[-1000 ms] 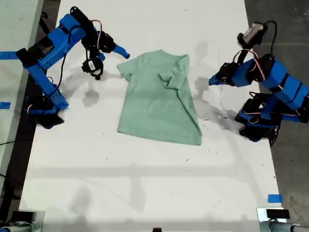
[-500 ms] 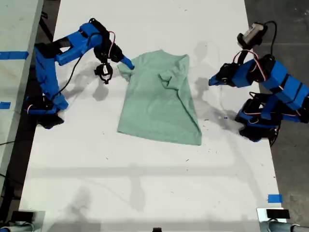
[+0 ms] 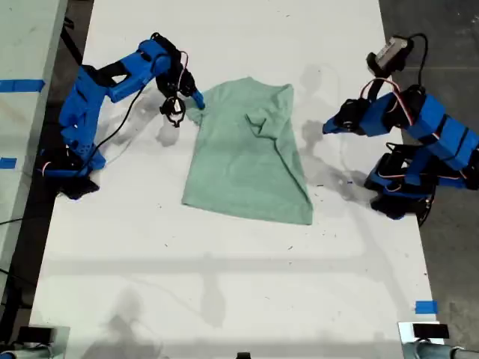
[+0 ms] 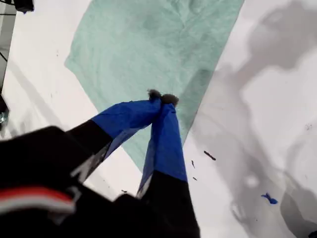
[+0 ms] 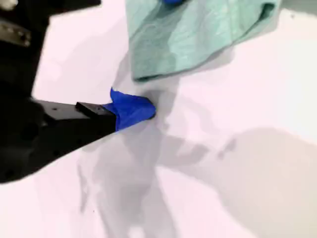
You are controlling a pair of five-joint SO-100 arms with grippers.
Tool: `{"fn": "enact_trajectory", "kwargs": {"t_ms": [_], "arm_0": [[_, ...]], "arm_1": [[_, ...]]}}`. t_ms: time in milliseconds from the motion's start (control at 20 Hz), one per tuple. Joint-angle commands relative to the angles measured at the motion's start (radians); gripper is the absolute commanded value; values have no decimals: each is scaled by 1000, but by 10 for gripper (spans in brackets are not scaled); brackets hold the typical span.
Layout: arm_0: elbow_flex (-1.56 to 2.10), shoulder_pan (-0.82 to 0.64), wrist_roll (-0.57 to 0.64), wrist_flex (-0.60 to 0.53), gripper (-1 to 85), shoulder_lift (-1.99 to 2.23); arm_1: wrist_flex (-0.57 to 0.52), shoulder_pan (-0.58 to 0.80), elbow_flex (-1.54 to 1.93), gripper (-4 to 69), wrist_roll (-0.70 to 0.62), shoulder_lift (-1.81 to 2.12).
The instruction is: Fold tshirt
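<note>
mint tshirt [image 3: 247, 157] flat; my first tool [image 4: 161, 97] hovers, tips together.

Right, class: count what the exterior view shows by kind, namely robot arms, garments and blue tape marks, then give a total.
Arms: 2
Tshirt: 1
Blue tape marks: 3
Total: 6

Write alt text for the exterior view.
A pale green tshirt lies partly folded on a white table. My second gripper is at its sleeve at the exterior view's left; my first gripper hangs clear at that view's right.
</note>
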Motion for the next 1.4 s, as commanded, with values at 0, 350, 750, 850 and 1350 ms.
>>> {"fn": "enact_trajectory", "kwargs": {"t_ms": [0,350,750,850,1350], "arm_0": [[-34,-20,-8,8,1,2],[3,-6,-11,150,0,250],[-21,173,49,-23,0,433],[-21,255,52,-152,0,390],[-89,291,-23,-434,365,20]], "arm_1": [[-6,-3,-6,-12,3,28],[-8,-2,-2,-12,2,32],[-8,-9,11,-12,9,46],[-9,-9,12,-12,9,46],[-8,-58,28,-12,40,46]]}}
